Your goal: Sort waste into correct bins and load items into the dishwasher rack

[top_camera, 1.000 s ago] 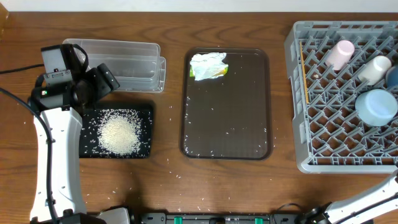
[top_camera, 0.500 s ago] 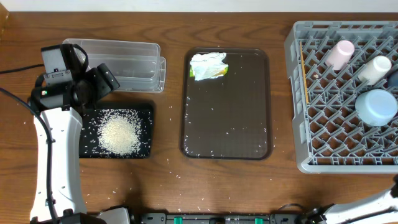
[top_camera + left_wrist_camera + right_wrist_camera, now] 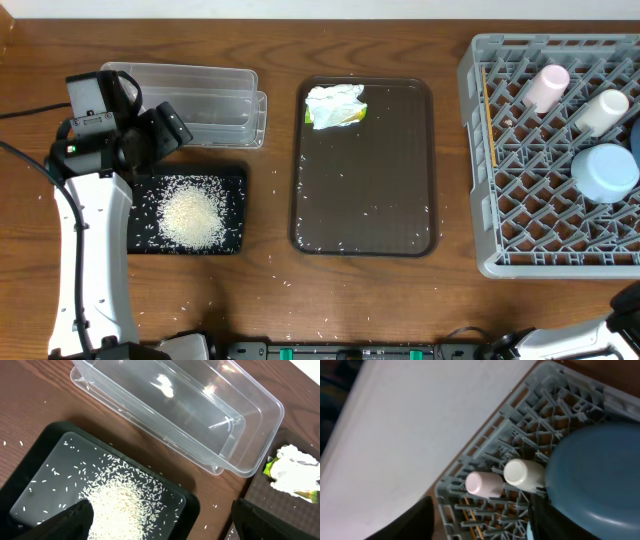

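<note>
The heap of rice (image 3: 190, 215) lies in the black tray (image 3: 236, 180). The clear tub (image 3: 190, 95) is behind it and holds nothing. My left gripper (image 3: 165, 130) hovers open over both; in the left wrist view (image 3: 165, 525) its jaws straddle the rice (image 3: 125, 505). The napkin with its yellow-green wrapper (image 3: 335, 105) lies on the brown serving tray. The grey rack (image 3: 480, 150) holds the pink cup (image 3: 548, 85), white cup (image 3: 603, 108), light blue bowl (image 3: 605, 170), chopsticks (image 3: 488, 120) and the dark blue plate (image 3: 595, 475). My right gripper (image 3: 480, 525) is open above the rack, with the plate beside one finger.
The dark brown serving tray (image 3: 365, 200) sits mid-table with a few stray grains on it. Loose rice grains lie on the wooden table in front of the black tray. The rack fills the right side up to the table edge.
The right arm's link at the bottom right has slid down, nearly out of the overhead view. The left arm and the waste have not moved.
</note>
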`<state>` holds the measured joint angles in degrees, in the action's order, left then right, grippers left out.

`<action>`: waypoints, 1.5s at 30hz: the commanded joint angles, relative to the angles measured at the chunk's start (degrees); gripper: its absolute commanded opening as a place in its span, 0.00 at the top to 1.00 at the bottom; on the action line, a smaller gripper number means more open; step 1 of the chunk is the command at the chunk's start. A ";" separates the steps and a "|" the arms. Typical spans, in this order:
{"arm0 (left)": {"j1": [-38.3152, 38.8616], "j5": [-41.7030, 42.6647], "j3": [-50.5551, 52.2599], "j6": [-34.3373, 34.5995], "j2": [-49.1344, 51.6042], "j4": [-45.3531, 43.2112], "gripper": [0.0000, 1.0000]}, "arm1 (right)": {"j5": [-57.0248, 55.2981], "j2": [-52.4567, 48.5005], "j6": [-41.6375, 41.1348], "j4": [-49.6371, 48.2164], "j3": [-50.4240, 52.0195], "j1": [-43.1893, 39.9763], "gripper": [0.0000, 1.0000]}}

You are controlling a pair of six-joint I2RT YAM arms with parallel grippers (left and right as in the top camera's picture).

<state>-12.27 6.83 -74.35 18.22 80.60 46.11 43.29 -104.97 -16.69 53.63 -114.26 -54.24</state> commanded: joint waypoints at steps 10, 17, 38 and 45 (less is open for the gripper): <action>-0.26 -1.09 0.13 0.07 0.63 0.13 0.09 | 7.19 0.07 5.40 4.42 -0.33 12.37 0.01; -0.26 -1.09 0.13 0.07 0.63 0.13 0.09 | 1.36 0.07 9.49 7.63 -0.33 26.99 0.01; -0.26 -1.09 0.13 0.07 0.63 0.13 0.09 | -54.95 -10.73 0.46 2.75 -0.33 70.64 0.01; -0.26 -1.09 0.13 0.09 0.63 0.13 0.09 | -61.09 -11.23 0.46 3.02 -0.33 69.99 0.01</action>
<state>-12.27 6.63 -74.35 18.22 80.60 46.11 -13.26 -115.87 -15.09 56.51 -114.26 16.25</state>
